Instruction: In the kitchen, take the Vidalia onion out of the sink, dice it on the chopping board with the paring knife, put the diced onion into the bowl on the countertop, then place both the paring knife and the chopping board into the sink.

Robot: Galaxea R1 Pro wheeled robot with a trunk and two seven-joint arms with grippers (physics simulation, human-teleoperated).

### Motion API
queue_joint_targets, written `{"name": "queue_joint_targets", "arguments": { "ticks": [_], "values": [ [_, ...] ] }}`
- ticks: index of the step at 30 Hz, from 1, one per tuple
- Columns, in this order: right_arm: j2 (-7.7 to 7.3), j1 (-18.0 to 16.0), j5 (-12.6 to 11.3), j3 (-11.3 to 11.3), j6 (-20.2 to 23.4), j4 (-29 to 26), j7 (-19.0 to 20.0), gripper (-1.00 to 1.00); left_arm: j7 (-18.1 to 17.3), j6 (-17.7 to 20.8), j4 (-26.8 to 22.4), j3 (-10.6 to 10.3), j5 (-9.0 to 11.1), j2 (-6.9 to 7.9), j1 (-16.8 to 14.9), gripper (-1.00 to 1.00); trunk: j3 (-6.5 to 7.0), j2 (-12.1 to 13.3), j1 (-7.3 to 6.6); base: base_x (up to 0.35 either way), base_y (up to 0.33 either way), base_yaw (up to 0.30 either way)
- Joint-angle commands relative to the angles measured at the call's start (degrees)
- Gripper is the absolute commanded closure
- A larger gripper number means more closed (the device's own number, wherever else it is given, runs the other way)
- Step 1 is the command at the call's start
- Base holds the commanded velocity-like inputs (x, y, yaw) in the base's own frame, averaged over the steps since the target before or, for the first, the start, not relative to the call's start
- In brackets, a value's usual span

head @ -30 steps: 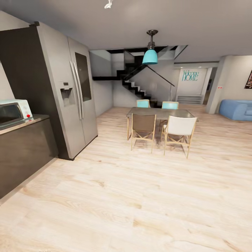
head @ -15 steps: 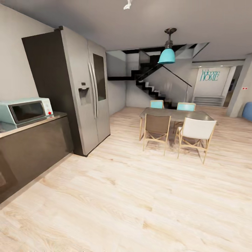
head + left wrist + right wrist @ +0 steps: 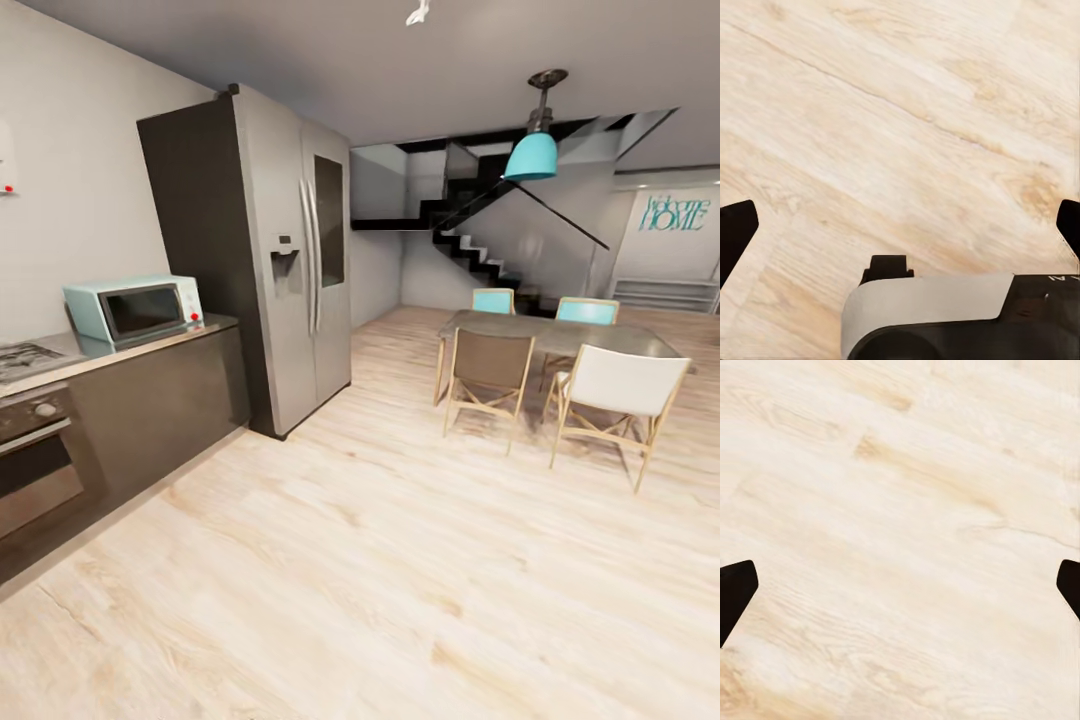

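Observation:
The Vidalia onion, sink, chopping board, paring knife and bowl are all out of view. A grey countertop (image 3: 150,338) over dark cabinets runs along the left wall in the head view. In the left wrist view my left gripper (image 3: 900,225) hangs open over pale wooden floor (image 3: 907,112), its dark fingertips (image 3: 735,229) spread wide with nothing between them. My right gripper (image 3: 900,585) is likewise open above bare floor, with one dark fingertip (image 3: 733,585) at each side.
On the counter stands a mint-green microwave (image 3: 135,308), with a hob (image 3: 22,358) and oven (image 3: 35,460) beside it. A tall steel fridge (image 3: 285,260) ends the counter. A dining table (image 3: 555,335) with chairs (image 3: 490,375) stands to the right, stairs behind. Open wooden floor (image 3: 380,560) lies ahead.
The head camera has swung left, so the fridge, table and lamp shifted right in the picture. The hob and oven have come into view at the left.

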Motion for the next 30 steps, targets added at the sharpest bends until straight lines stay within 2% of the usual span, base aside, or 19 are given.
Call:
{"name": "queue_joint_targets", "arguments": {
  "ticks": [1, 18, 30],
  "values": [
    [0.0, -0.02, -0.04, 0.01, -0.16, 0.03, -0.1, -1.0, 0.0, -0.17, 0.03, 0.01, 0.05, 0.01, -0.03, -1.0, -0.05, -0.03, 0.0, 0.0, -0.301, 0.28],
    [0.0, -0.02, -0.04, 0.08, -0.16, 0.25, -0.1, -1.0, 0.0, -0.17, 0.02, 0.01, -0.04, 0.05, -0.03, -1.0, -0.05, -0.03, 0.0, 0.0, -0.295, 0.28],
    [0.0, -0.02, -0.04, 0.08, -0.16, 0.38, -0.1, -1.0, 0.0, -0.25, -0.06, 0.01, -0.04, 0.06, -0.03, -1.0, -0.22, -0.03, 0.0, 0.09, -0.167, 0.279]
  ]
}}
